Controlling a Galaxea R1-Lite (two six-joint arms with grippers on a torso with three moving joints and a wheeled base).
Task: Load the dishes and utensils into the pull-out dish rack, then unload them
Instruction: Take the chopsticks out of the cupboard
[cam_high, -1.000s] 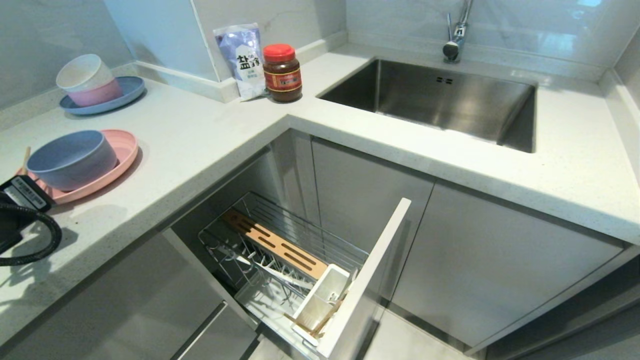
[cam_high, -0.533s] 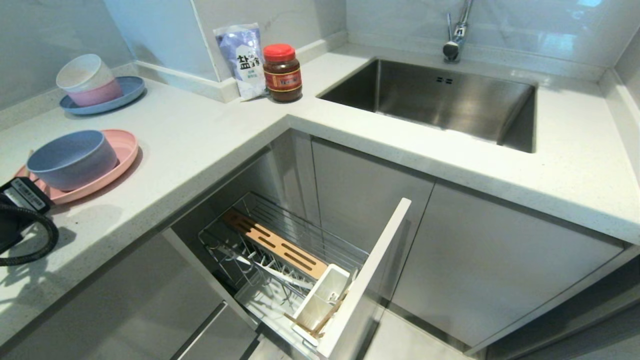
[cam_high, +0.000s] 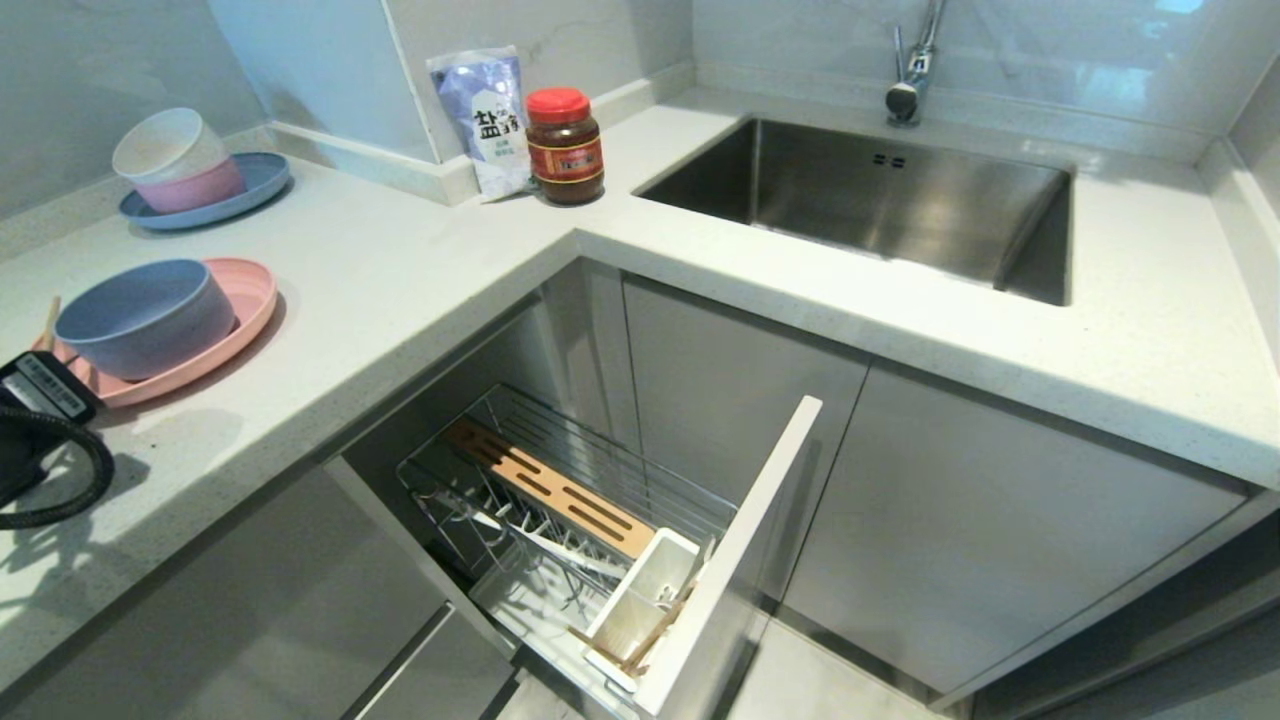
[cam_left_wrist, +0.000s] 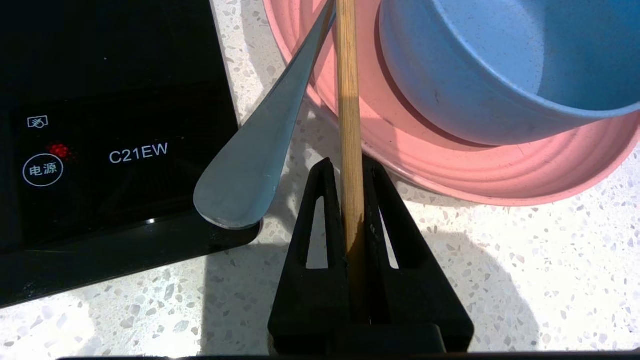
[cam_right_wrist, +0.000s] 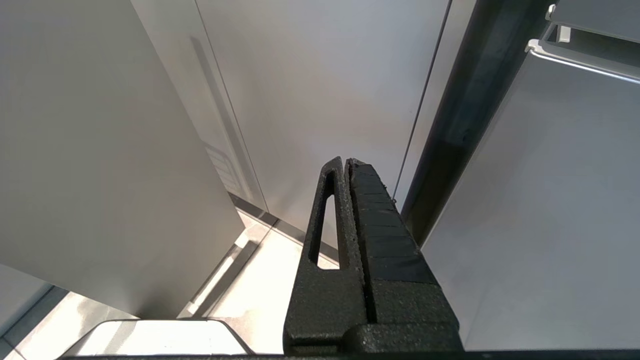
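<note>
The left gripper (cam_left_wrist: 348, 172) is clamped on a wooden chopstick (cam_left_wrist: 348, 100) that runs out past its jaws to the pink plate (cam_left_wrist: 450, 170). A silver utensil handle (cam_left_wrist: 250, 175) lies just beside the jaws; lifting could drag it, or the thin stick could pivot and slip. The right gripper (cam_right_wrist: 347, 162) is closed on nothing, down by the cabinets.

Head camera looks down — left wrist close on the shared pink plate (cam_high: 245, 300) — right wrist faces cabinets.
</note>
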